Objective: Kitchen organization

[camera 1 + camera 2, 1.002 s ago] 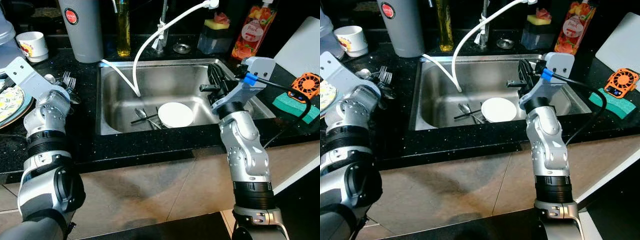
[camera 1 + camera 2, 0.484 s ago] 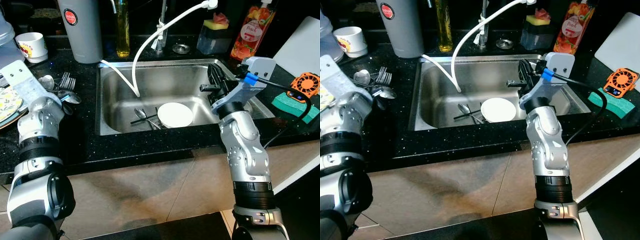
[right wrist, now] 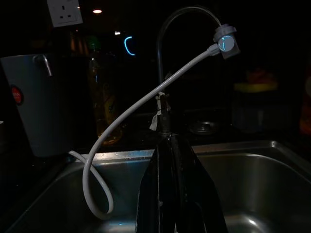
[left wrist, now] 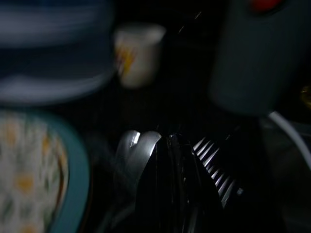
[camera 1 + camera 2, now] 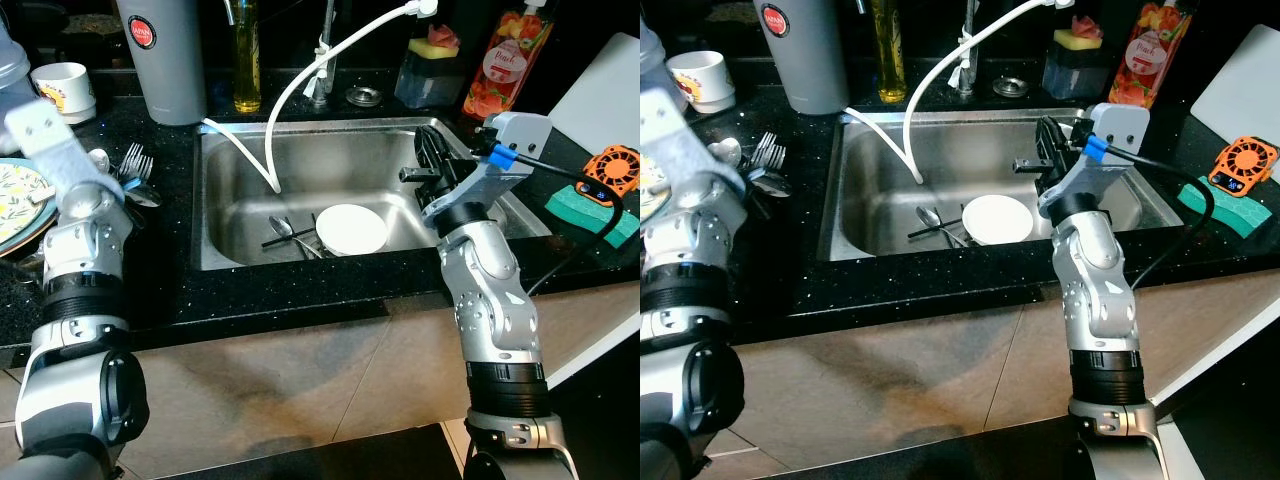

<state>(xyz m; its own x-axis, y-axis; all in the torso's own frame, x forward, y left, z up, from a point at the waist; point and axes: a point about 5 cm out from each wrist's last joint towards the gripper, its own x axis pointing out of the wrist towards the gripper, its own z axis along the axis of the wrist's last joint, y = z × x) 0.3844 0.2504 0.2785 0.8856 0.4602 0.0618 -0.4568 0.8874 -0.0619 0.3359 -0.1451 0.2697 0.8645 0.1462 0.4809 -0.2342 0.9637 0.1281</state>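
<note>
left eye view: steel sink (image 5: 240,250) mid-frame. small white plate (image 5: 351,229) on its floor, a spoon and dark utensils (image 5: 288,236) touching its left edge. white hose (image 5: 300,85) loops from the tap into the basin. right gripper (image 5: 432,160) over the sink's right rim, above and right of the plate. left arm at frame left; the left gripper's fingers are hidden behind the wrist block here. forks and spoons (image 5: 132,170) lie on the black counter beside it, patterned plate (image 5: 22,195) at the far left edge, white cup (image 5: 64,90) upper left.

right eye view: same layout. grey canister (image 5: 802,55) top left, orange fan (image 5: 1239,163) and green sponge (image 5: 1230,213) at right.

left wrist view: dark and blurred. left gripper (image 4: 173,187) fingers pressed together, nothing between them; spoon bowls and fork tines just beyond the tips.

right wrist view: right gripper (image 3: 167,194) fingers together, empty, pointing at the tap across the basin.

judgement: the step looks like gathering the loose counter cutlery (not yet grasped). next the left fingers need to spread and come down around one handle.
</note>
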